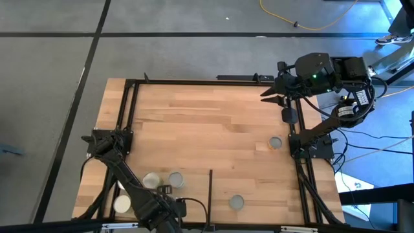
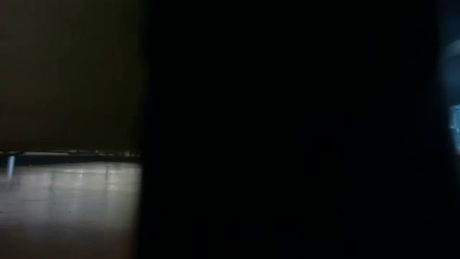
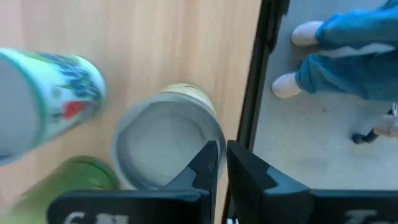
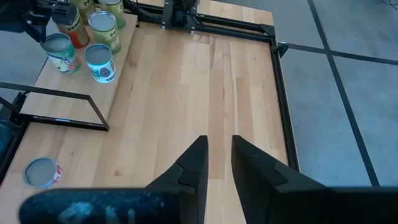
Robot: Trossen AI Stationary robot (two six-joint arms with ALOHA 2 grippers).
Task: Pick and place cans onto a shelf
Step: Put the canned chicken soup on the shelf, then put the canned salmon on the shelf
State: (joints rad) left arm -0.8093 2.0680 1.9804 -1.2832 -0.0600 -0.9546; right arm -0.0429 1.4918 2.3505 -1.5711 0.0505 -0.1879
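Several cans stand at the table's near left, among them two silver tops [image 1: 152, 180] [image 1: 175, 178] and a white one [image 1: 121, 204]. My left gripper [image 1: 165, 189] hangs over them, pointing down, its fingers [image 3: 222, 163] almost together with nothing between. In its wrist view a silver-topped can [image 3: 165, 146] stands just under one fingertip, beside a blue-labelled can [image 3: 56, 106] and a green one [image 3: 74, 180]. Two more cans [image 1: 276, 142] [image 1: 237, 202] stand on the shelf's planks [image 1: 194, 123]. My right gripper [image 1: 266, 94] hovers high at the far right, a narrow gap between its fingers [image 4: 219, 146]. My left gripper comes from above, and one fingertip [image 3: 208, 158] shows in front of the silver-topped can's rim [image 3: 214, 134]. I cannot tell whether it touches the can.
A thin black divider strip [image 1: 211, 191] stands between the left cans and the near can. Black frame rails [image 1: 126, 116] edge the planks. A person's legs in blue and white shoes [image 3: 336, 56] stand beyond the rail. The low view is blocked by something dark.
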